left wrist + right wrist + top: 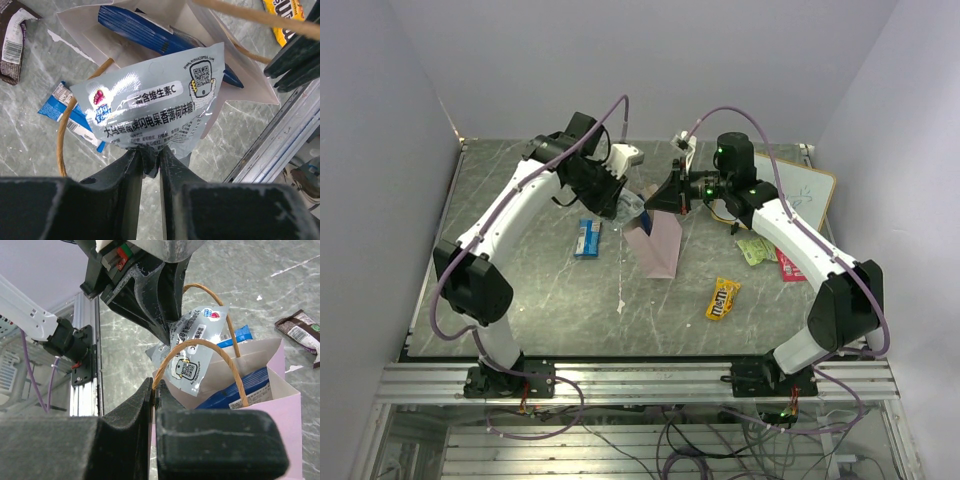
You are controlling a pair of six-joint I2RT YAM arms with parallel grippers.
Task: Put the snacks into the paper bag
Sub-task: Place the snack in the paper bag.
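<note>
— One snack matters right now: the silver-grey packet [155,107]. My left gripper [149,160] has its jaws almost together, pinching the packet by its bottom seam. The packet fans out from there toward the mouth of the paper bag [250,85].

— Which way is the bag from that gripper?

— Straight ahead and lower. In the left wrist view the opening fills the upper middle of the frame and the packet's far end overlaps it. The dark blue chip bag [145,30] is already lying inside. The packet's long axis runs from the jaws toward the opening, leaning a little to the upper right of the frame.

— And your other arm?

— My right gripper [154,390] is closed on one of the paper bag's handles, above the rim, and it props the mouth open. From that wrist the packet appears to sit between the two handle loops, its lower corner just above the rim.

— So the left arm finishes it?

— I think so. It needs a short drop along that axis, then a release. The loops could snag the packet. The blue-white packet [55,107] and the yellow M&M's [723,298] wait on the worktop [540,290].
</note>
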